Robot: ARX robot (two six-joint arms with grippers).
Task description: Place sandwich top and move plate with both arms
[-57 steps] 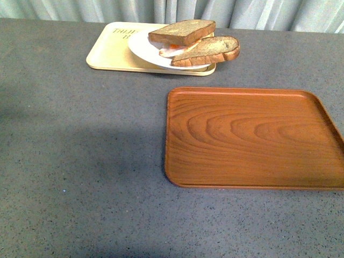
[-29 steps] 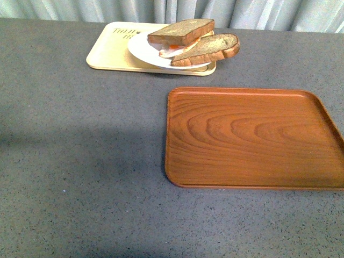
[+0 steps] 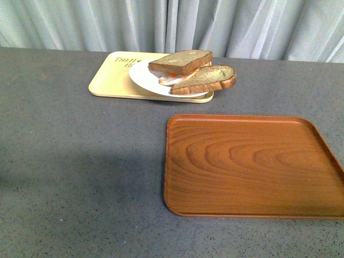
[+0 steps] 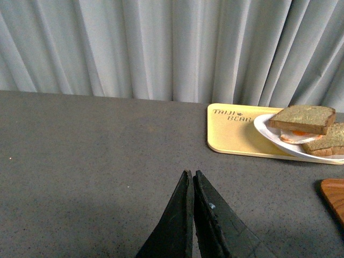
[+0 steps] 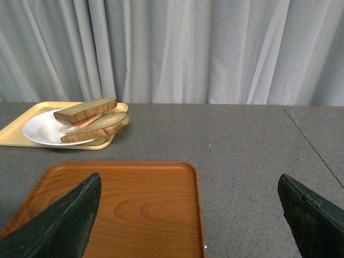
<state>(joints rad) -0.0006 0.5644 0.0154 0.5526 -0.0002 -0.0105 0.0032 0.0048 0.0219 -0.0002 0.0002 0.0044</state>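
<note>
The sandwich top [image 3: 180, 62], a squarish brown wholegrain slice, lies tilted on the white plate [image 3: 141, 75] at the table's far side, resting partly over a fried egg [image 3: 171, 80]. It also shows in the left wrist view as the sandwich top [image 4: 303, 118] on the plate [image 4: 262, 127], and in the right wrist view as the sandwich top [image 5: 85, 110] on the plate [image 5: 38, 129]. My left gripper [image 4: 191, 173] is shut and empty above bare table, well short of the plate. My right gripper [image 5: 188, 178] is wide open over the wood tray's edge. Neither arm shows in the front view.
A bread slice with a rounded end [image 3: 207, 79] lies on the plate beside the egg. The plate stands on a pale yellow tray [image 3: 110, 80]. A large brown wood-grain tray [image 3: 252, 164] lies nearer, to the right. A grey curtain [image 3: 172, 24] hangs behind the table.
In the front view the whole scene now sits lower, with more of the curtain showing. The bread, plate and trays keep their places relative to one another.
</note>
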